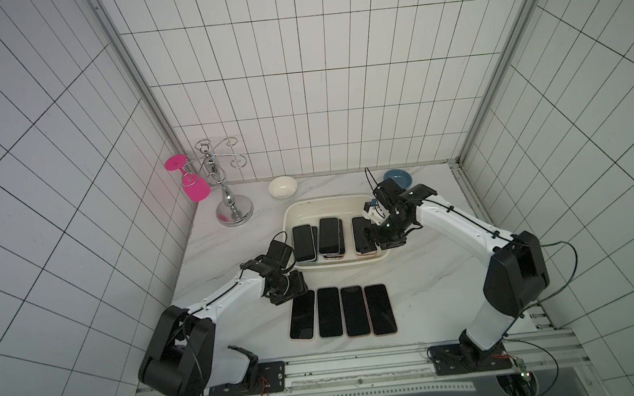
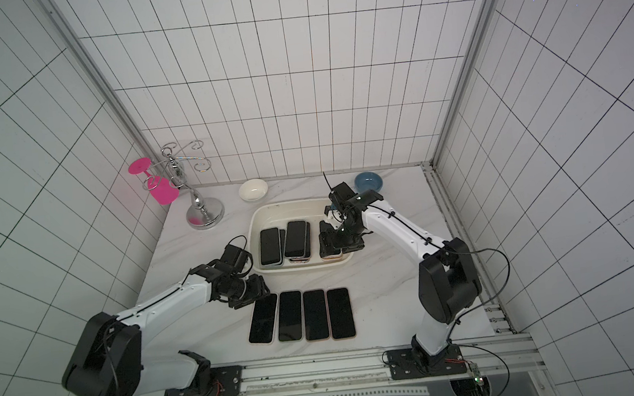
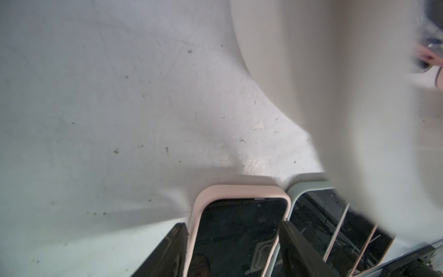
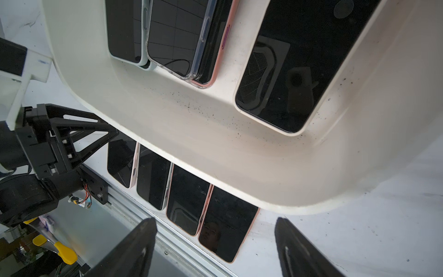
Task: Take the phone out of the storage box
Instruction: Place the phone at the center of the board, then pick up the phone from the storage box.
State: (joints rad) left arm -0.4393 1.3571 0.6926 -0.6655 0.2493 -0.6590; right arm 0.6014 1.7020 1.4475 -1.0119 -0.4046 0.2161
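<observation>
The cream-white storage box (image 1: 331, 201) (image 2: 269, 211) sits mid-table with several dark-screened phones lying in it. My right gripper (image 1: 370, 237) (image 4: 215, 219) hovers open over the box's right end, above the rightmost phone (image 4: 299, 67), which it partly hides in both top views. Nothing is between its fingers. In front of the box, several phones lie side by side on the table. My left gripper (image 1: 292, 290) (image 3: 232, 223) is low at the far end of the leftmost one, a pink-cased phone (image 3: 239, 227) (image 1: 302, 315). Its open jaws straddle the case, which lies flat.
A white bowl (image 1: 282, 187) and a blue bowl (image 1: 398, 178) stand behind the box. A chrome rack (image 1: 231, 207) holding a pink glass (image 1: 195, 189) is at the back left. Tiled walls close three sides, and a metal rail (image 1: 355, 366) runs along the front.
</observation>
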